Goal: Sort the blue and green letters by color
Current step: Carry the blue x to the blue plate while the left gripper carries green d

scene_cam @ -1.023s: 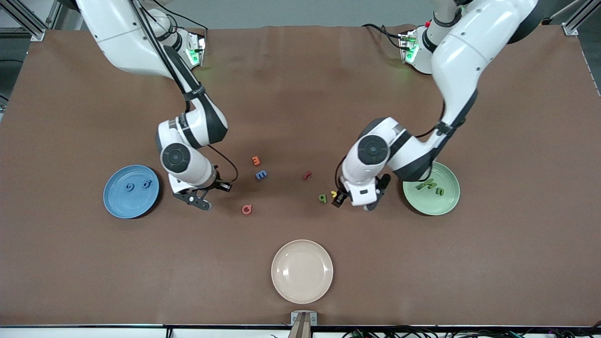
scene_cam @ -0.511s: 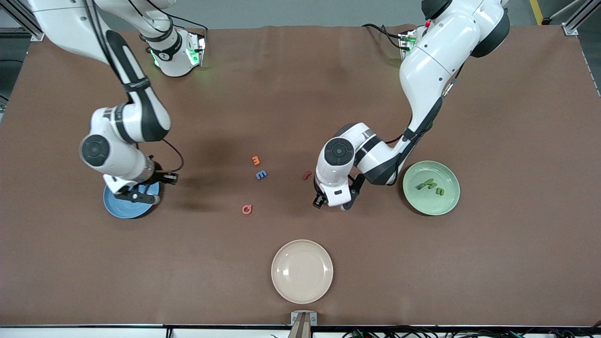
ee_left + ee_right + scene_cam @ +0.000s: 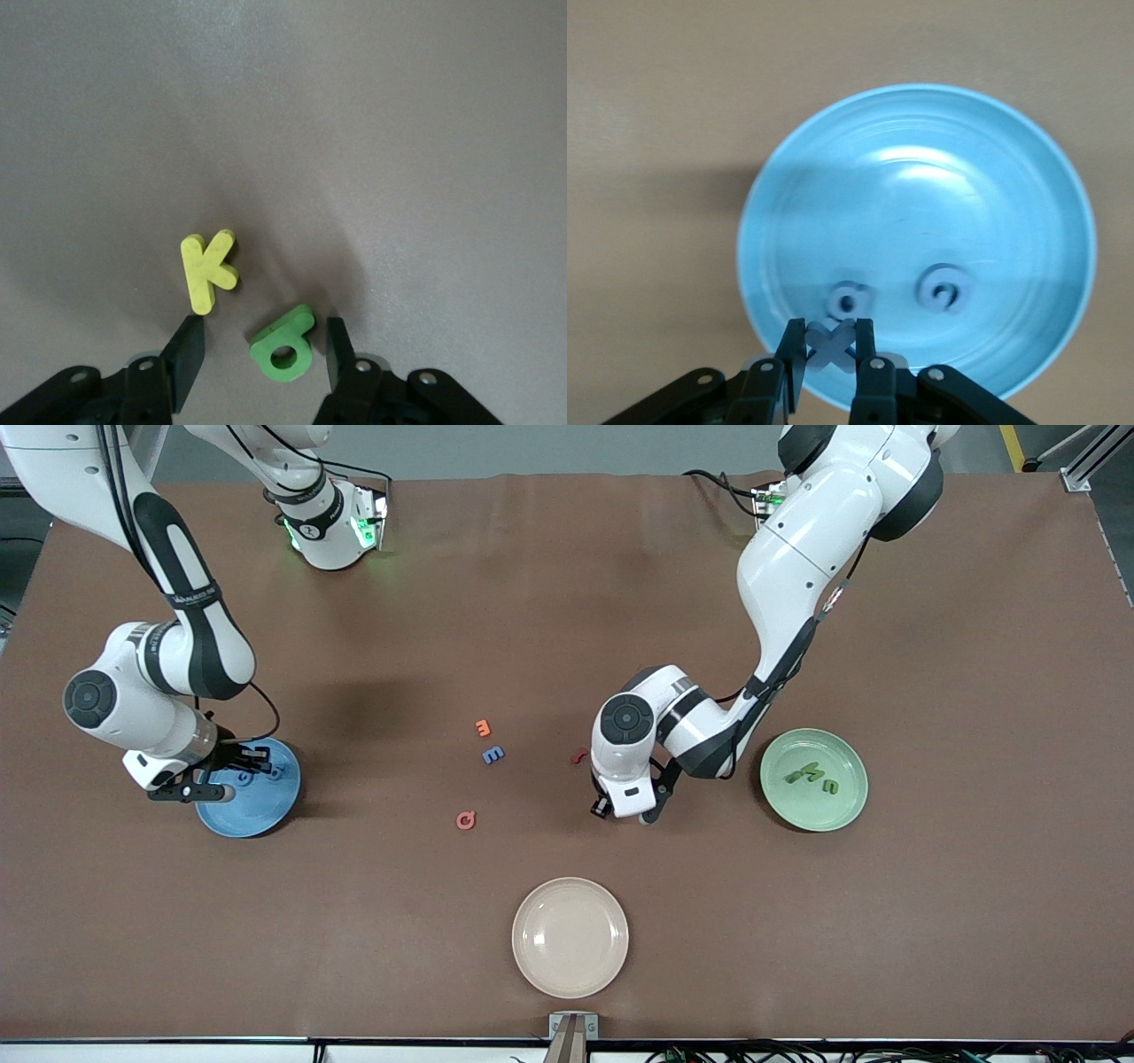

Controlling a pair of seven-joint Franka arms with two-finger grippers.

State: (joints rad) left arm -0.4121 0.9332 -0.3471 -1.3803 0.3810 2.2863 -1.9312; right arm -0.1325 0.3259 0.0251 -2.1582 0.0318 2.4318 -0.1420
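A glossy blue plate [image 3: 921,177] sits on the matt brown table cover [image 3: 567,602].

The bench [image 3: 974,921] was covered in plain brown cloth. On it sat a glossy sky-blue round plate [image 3: 1028,177], a pale green round plate [image 3: 842,810] and a cream round plate [image 3: 570,937]. A flat grass-green foam letter [image 3: 283,346] lay beside a flat yellow foam letter K [image 3: 206,270].

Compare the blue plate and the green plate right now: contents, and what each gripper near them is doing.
The blue plate holds two blue letters; the green plate holds three green ones.
The right gripper is over the blue plate, shut on a blue X; no gripper is over the green plate.
The left gripper is down at the table beside the green plate, open around a loose green letter.
Both plates are round and similar in size.
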